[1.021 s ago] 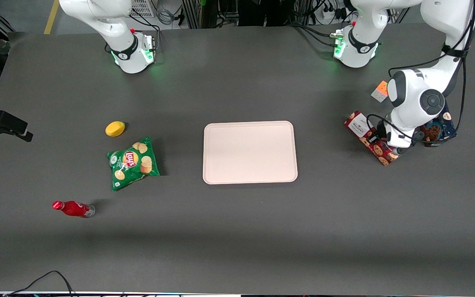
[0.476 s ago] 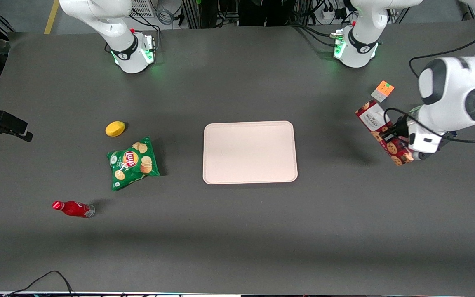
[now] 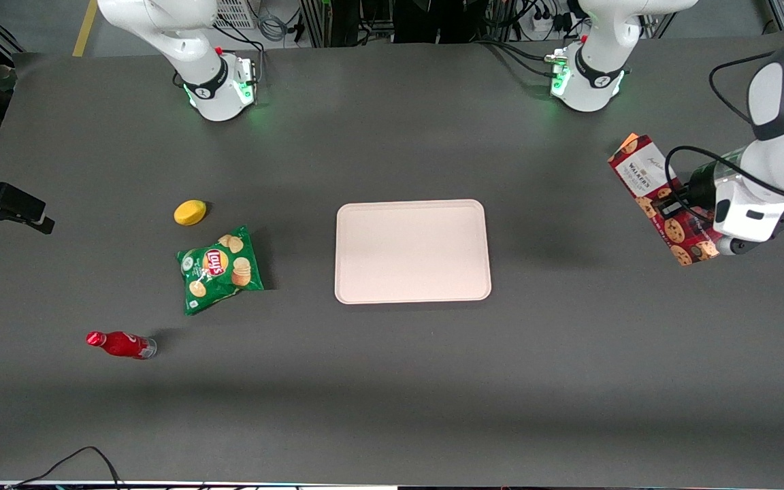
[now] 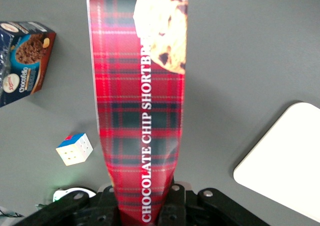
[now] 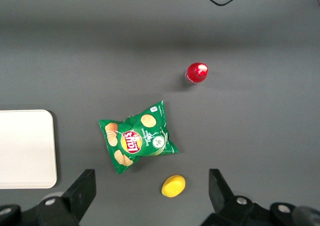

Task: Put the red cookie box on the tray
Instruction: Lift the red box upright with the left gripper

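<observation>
- The red cookie box (image 3: 662,199), long glossy plaid cardboard printed with cookies, hangs above the desk (image 3: 392,381), clamped in the pincer (image 4: 145,201).
- It sits at three o'clock from the smooth, round-cornered tray (image 3: 412,251), well apart.

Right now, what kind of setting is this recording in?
Likely a robotics lab: a dark table with a tray, cables and equipment racks at its edge. The gripper, raised toward the working arm's end, holds the red cookie box.

Dark grey worktop (image 3: 392,381). On it: tray (image 3: 412,250) mid; chips bag (image 3: 219,269), yellow lemon-like item (image 3: 190,211), red bottle (image 3: 120,344) toward parked arm's end; blue-brown cookie box (image 4: 22,62), colour cube (image 4: 74,148) toward working arm's end. End effector (image 3: 688,204) above worktop, gripping red cookie box (image 3: 661,197).
</observation>
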Controlling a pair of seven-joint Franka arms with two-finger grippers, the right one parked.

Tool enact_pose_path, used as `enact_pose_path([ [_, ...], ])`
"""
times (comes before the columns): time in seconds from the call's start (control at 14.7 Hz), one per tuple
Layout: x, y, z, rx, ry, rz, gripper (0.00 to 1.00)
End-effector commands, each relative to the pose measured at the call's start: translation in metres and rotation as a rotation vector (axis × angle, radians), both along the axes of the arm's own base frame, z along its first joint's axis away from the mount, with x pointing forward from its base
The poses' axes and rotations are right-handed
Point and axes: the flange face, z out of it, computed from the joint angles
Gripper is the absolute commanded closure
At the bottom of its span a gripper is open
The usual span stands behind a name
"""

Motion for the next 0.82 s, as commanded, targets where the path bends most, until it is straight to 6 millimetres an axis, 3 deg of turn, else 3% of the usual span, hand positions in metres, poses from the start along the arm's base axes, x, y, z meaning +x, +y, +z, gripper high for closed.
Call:
enact_pose_path([
  [0.0, -0.001, -0.051, 0.014, 0.007, -0.004, -0.156, 0.91],
  [0.14, -0.007, -0.089, 0.023, 0.002, -0.011, -0.230, 0.91],
  [0.34, -0.024, -0.167, 0.028, -0.015, -0.037, -0.358, 0.92],
  [0.61, -0.036, -0.227, 0.019, -0.053, -0.085, -0.482, 0.90],
  [0.75, -0.047, -0.271, 0.009, -0.085, -0.123, -0.536, 0.91],
])
